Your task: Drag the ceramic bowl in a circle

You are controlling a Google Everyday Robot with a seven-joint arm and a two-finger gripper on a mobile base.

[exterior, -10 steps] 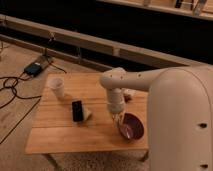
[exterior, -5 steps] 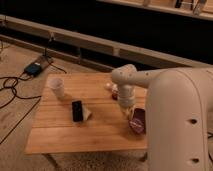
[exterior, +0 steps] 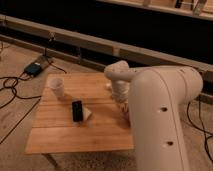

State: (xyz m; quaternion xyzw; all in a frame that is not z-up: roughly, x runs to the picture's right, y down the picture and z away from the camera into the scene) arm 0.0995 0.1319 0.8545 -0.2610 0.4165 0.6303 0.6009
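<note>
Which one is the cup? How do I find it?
Start at the wooden table. The white cup stands near its far left corner, across from the gripper at the right edge. It is pale and round; its nearest neighbour is a black block.

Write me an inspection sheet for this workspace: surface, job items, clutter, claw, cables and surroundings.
Surface: wooden table, slatted top, standing on a speckled floor.
Job's things: ceramic bowl not seen; the robot arm blocks the table's right edge.
Clutter: white cup upright near the back left corner; black flat device mid-table, with a small pale wedge right beside it.
Claw: claw low at the table's right edge, shut, largely hidden by the arm; what it touches cannot be told.
Cables: dark cables on the floor at left, near a small dark box; right-hand cable on the floor.
Surroundings: long ledge along a dark wall behind.
</note>
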